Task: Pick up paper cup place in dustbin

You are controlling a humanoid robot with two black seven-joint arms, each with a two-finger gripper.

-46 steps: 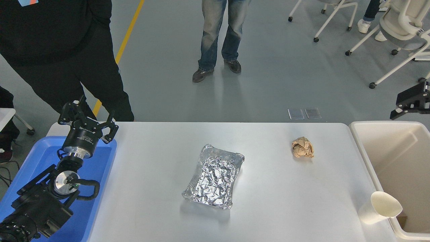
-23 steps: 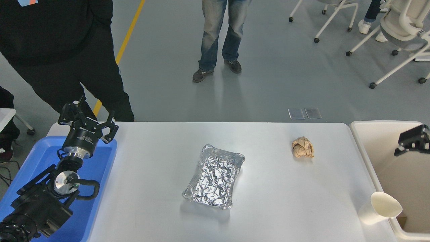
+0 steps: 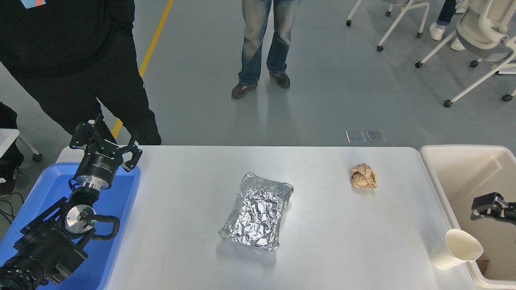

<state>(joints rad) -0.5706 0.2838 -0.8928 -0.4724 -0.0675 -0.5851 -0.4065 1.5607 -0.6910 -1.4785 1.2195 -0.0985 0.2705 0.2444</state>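
The paper cup [image 3: 455,251] is off-white and lies tipped on its side at the table's front right corner, its open mouth turned toward the dustbin [image 3: 459,148]. The dustbin is a deep cream-beige bin standing against the table's right end. My right gripper [image 3: 489,207] pokes in from the right edge, over the bin's inside and a little above and to the right of the cup, not touching it. Only its tip shows. My left gripper [image 3: 107,140] is parked open over the blue tray [image 3: 123,193] at the lower left.
A crinkled silver foil tray [image 3: 258,211] sits mid-table and a crumpled brown paper ball [image 3: 363,176] lies toward the back right. A person in black [image 3: 80,60] stands at the far left corner, another in jeans [image 3: 262,40] further back. Office chairs [image 3: 479,32] stand at top right.
My right gripper has come down along the right edge, from above the bin's far rim to low over the bin near the cup. Cup and left arm have not moved.
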